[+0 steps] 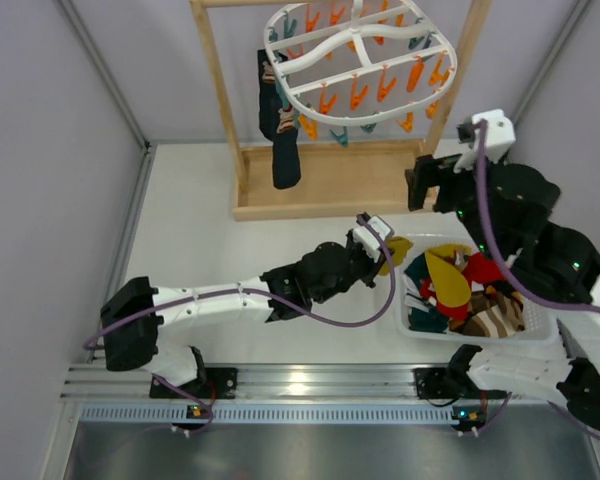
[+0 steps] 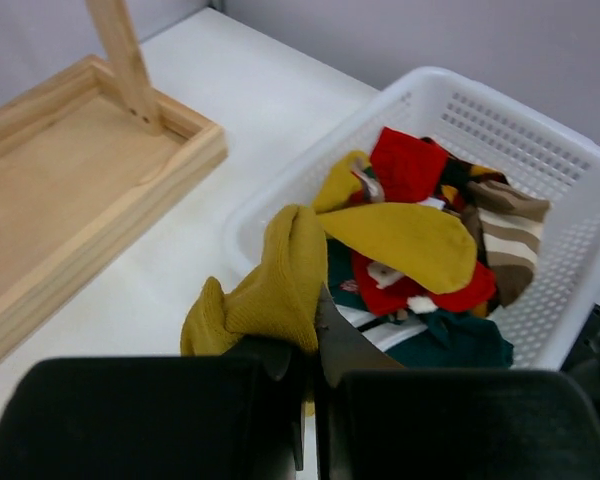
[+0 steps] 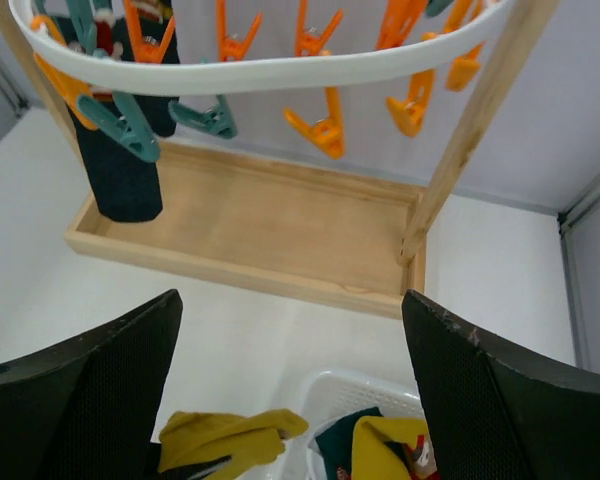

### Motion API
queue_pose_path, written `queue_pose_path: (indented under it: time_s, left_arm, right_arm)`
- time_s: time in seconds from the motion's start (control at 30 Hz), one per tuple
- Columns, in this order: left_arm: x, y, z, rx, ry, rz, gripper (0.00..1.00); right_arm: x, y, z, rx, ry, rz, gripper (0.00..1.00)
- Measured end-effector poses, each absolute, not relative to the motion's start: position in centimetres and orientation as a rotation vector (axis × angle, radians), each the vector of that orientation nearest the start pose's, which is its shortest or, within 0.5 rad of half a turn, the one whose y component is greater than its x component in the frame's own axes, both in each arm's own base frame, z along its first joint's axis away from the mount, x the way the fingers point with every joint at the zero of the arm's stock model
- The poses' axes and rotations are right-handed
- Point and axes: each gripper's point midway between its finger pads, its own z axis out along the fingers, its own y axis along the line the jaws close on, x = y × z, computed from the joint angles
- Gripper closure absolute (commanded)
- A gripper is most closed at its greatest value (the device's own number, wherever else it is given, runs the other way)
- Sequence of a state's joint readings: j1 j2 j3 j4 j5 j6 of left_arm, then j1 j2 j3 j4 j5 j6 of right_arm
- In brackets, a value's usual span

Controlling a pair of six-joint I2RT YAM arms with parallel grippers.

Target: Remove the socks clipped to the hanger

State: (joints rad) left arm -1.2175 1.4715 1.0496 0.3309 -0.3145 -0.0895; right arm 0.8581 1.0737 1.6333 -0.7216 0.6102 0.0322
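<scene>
My left gripper is shut on a mustard yellow sock, held at the left rim of the white basket. That sock also shows in the top view and the right wrist view. The white oval hanger hangs on the wooden stand with orange and teal pegs. A dark navy sock stays clipped at its left side. My right gripper is open and empty, right of the hanger, above the stand's base.
The basket holds several socks in red, yellow, teal and striped brown. The light wooden stand's tray base lies behind the basket, with upright posts at both ends. Grey walls close in both sides.
</scene>
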Motion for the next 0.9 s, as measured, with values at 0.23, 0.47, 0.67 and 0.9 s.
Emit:
queue_pose_path:
  time_s: [0.23, 0.47, 0.67, 0.9]
  left_arm:
    - [19.7, -48.2, 25.0, 0.836, 1.589, -0.877, 1.0]
    - [19.1, -54.6, 24.2, 0.955, 1.615, -0.996, 1.0]
    - [19.9, -58.7, 18.4, 1.026, 1.765, -0.966, 1.0]
    - [18.7, -57.7, 7.6, 1.156, 2.052, -0.858, 0.99]
  right_arm:
    - [21.7, 8.3, 47.2, -0.121, 1.605, 0.148, 0.11]
    - [21.2, 6.6, 46.0, -0.089, 1.623, 0.09, 0.11]
    - [21.8, 7.0, 43.5, -0.117, 1.669, 0.042, 0.11]
    - [22.2, 7.5, 41.6, -0.139, 1.703, 0.012, 0.11]
